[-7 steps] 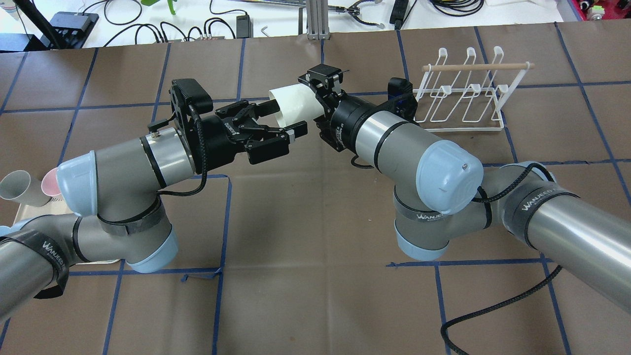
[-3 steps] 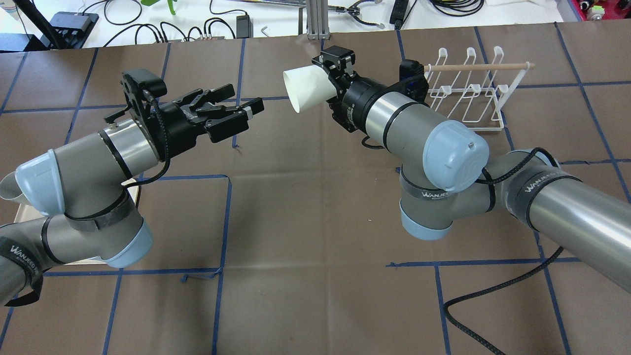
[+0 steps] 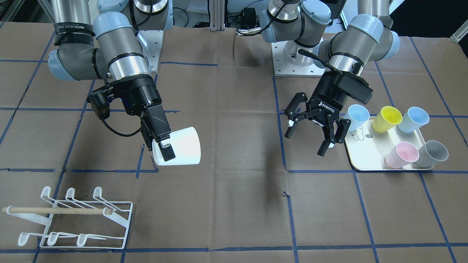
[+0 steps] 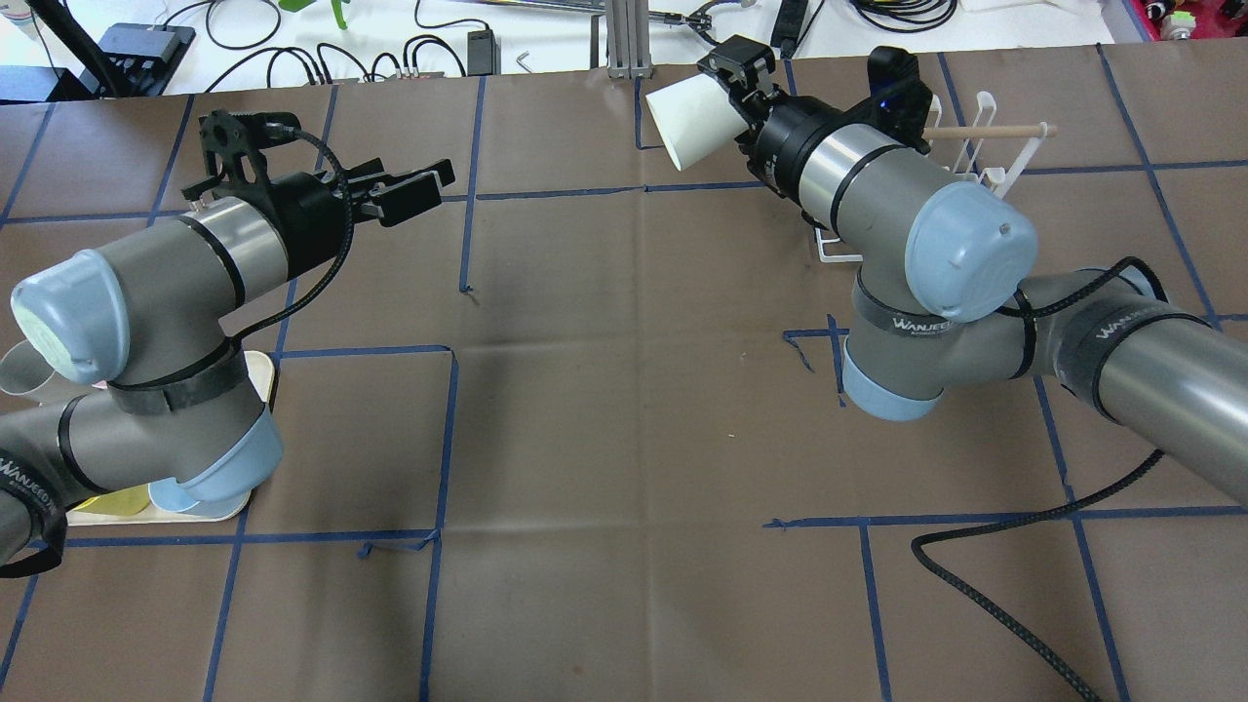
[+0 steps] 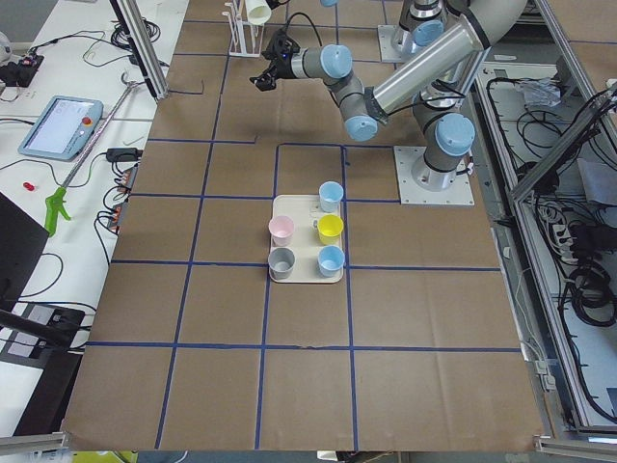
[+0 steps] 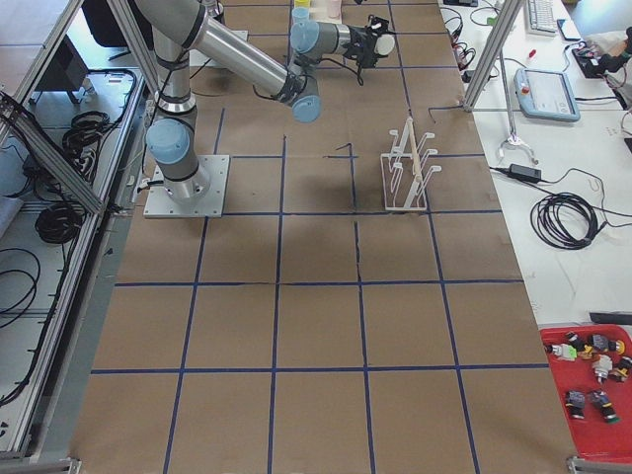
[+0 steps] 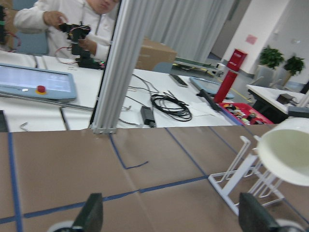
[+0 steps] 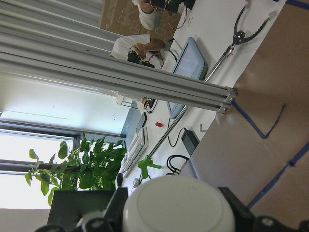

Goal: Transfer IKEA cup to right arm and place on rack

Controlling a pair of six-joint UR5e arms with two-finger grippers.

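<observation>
My right gripper (image 3: 163, 147) is shut on the white IKEA cup (image 3: 181, 151) near its base. The cup (image 4: 688, 122) lies about level in the air, its mouth facing the left arm. In the right wrist view the cup (image 8: 178, 208) fills the gap between the fingers. The white wire rack (image 3: 75, 219) with its wooden dowel stands on the table; in the overhead view the right arm partly hides the rack (image 4: 985, 146). My left gripper (image 3: 310, 134) is open and holds nothing, well apart from the cup. Its fingertips (image 7: 94, 213) frame mostly bare table, with the cup (image 7: 286, 157) and the rack (image 7: 241, 169) off to the right.
A cream tray (image 3: 356, 159) holds several coloured cups (image 3: 387, 119) just beside the left gripper. A black cable (image 4: 994, 585) trails over the table at the right. White benches with cables, a tablet and a person lie beyond the far edge.
The left gripper, open, has drawn back to the left, away from the cup. The right gripper has carried the cup farther and to the right, toward the rack.
</observation>
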